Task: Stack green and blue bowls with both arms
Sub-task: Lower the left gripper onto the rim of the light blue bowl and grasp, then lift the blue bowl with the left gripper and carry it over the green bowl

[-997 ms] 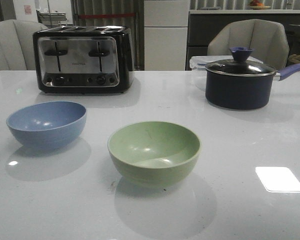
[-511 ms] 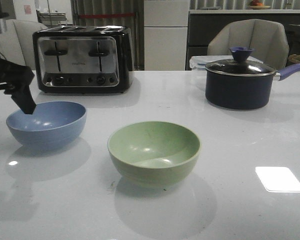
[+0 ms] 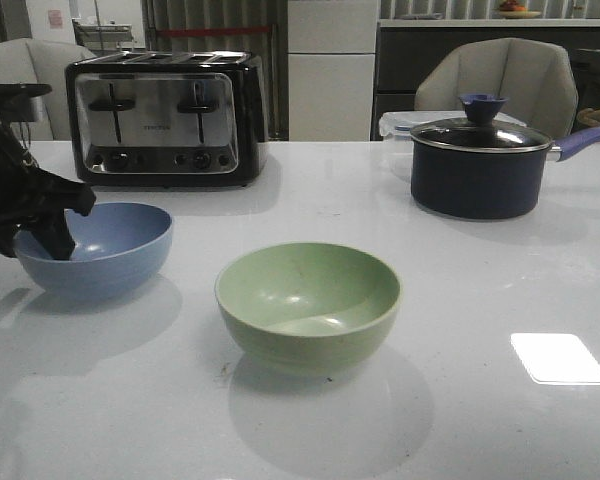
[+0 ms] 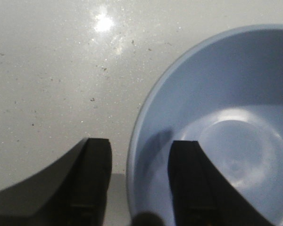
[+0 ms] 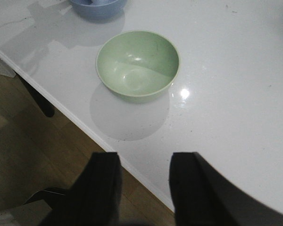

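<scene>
**Left jaws straddle the blue bowl's rim; right arm waits off the table**

Both pairs of jaws stand apart. The left gripper [image 4: 139, 181] has one finger inside the blue bowl [image 3: 95, 248] and one outside, the rim running between them, not yet pinched as far as the wrist view shows. The right gripper [image 5: 144, 188] holds nothing and hangs out past the table's near edge, looking back at the green bowl [image 5: 137, 65].

On the white table [image 3: 460, 300] the largest things stand at the back: a black and chrome toaster [image 3: 165, 118] on the left and a dark saucepan [image 3: 477, 165] with a blue handle on the right, both well apart from the bowls. The blue bowl sits at the left, the green bowl [image 3: 308, 305] near the middle, upright, empty, and clear of each other.

The step in hand looks like gripping the blue bowl's wall. To do it well, the fingers should go low enough that the pads meet wall rather than the lip alone, close squarely across the rim, and lift straight up, since a one-sided hold will let the bowl tilt.
</scene>
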